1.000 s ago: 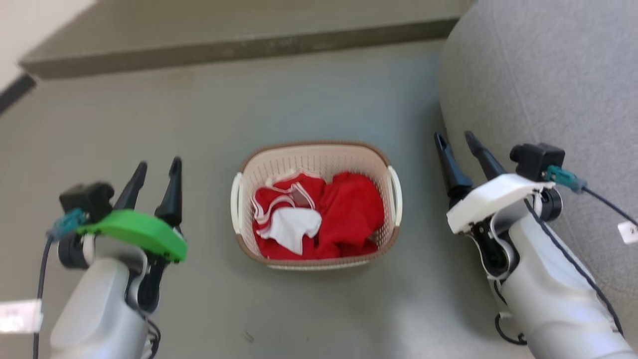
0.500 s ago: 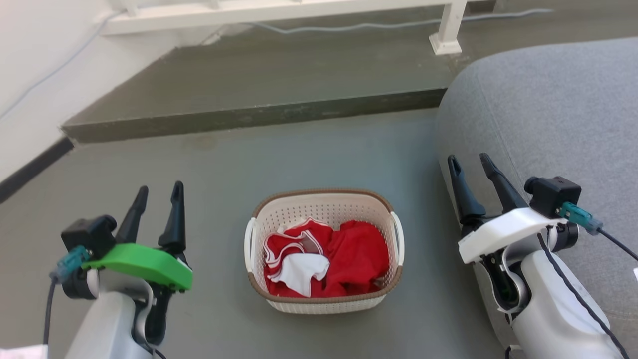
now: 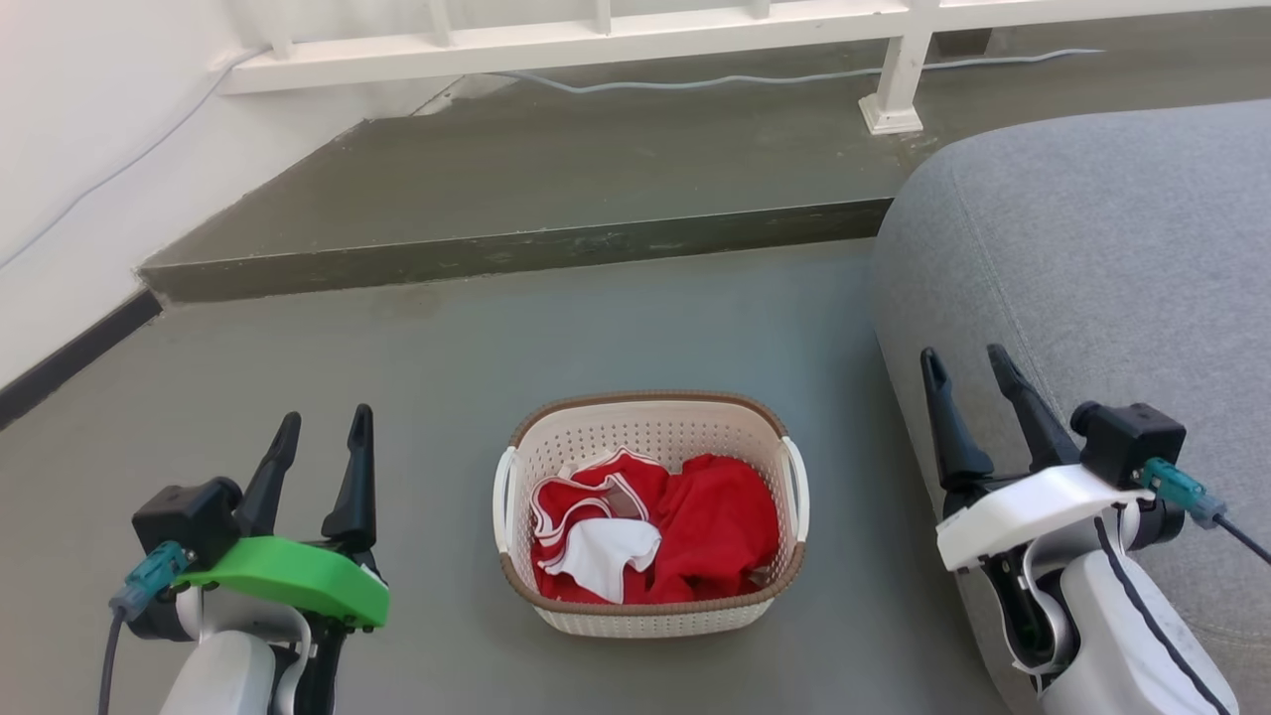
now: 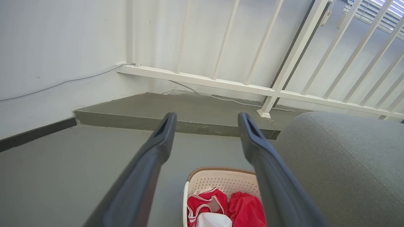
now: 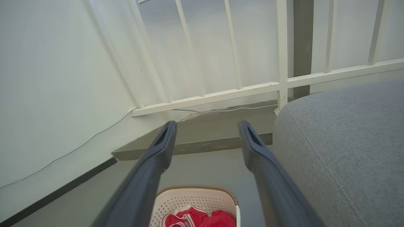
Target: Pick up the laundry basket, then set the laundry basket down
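Laundry basket (image 3: pixel 655 618) upright on the grey floor (image 3: pixel 447 397), centred between the two arms and touched by neither. Heaped inside with red clothes (image 3: pixel 720 521) and a white piece (image 3: pixel 606 556) on top towards its left; possibly all one garment with white trim, hard to tell from the folds. White handles (image 3: pixel 503 497) on both short sides, free. Left gripper (image 3: pixel 326 417) high above the floor at the basket's left, well apart from it, fingers parted with a clear gap and nothing between them. Right gripper (image 3: pixel 963 355) at the basket's right, likewise spread and empty, seen against the edge of a grey sofa (image 3: pixel 1092 258). Beyond the basket, a raised step (image 3: pixel 516 253) in the floor, then a white railing (image 3: pixel 596 35) with a pale cable (image 3: pixel 695 79) along its foot, and a white wall (image 3: pixel 79 149) at the left.
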Robot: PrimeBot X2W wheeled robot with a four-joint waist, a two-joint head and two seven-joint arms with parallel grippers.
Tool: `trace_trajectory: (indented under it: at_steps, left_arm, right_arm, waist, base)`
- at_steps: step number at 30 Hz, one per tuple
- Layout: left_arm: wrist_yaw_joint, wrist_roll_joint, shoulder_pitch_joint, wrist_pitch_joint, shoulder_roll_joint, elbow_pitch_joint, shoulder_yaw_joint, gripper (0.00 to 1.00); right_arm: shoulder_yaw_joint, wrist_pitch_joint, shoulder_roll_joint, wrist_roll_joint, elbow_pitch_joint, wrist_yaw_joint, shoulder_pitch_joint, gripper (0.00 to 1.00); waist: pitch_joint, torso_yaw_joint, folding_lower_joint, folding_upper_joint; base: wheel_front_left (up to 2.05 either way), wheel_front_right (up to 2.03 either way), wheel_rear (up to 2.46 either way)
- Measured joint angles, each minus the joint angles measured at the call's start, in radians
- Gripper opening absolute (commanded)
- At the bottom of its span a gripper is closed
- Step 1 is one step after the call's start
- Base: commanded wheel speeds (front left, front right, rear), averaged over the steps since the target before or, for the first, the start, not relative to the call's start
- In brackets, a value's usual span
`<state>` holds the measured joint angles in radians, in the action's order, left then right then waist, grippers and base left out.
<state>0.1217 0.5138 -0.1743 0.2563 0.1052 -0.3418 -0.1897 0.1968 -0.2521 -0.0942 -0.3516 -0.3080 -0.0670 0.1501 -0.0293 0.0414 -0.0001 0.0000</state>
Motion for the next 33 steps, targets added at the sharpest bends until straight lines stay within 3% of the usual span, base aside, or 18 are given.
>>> trace_trajectory:
  at_steps: [33]
  left_arm:
    - [0.001, -0.061, 0.055, 0.0, -0.032, 0.052, 0.03, 1.0]
  right_arm:
    - [-0.029, 0.0, 0.025, 0.046, 0.062, -0.012, -0.06, 1.0]
  waist:
    - [-0.005, 0.009, 0.0, 0.0]
  base:
    - [0.0, 0.0, 0.0]
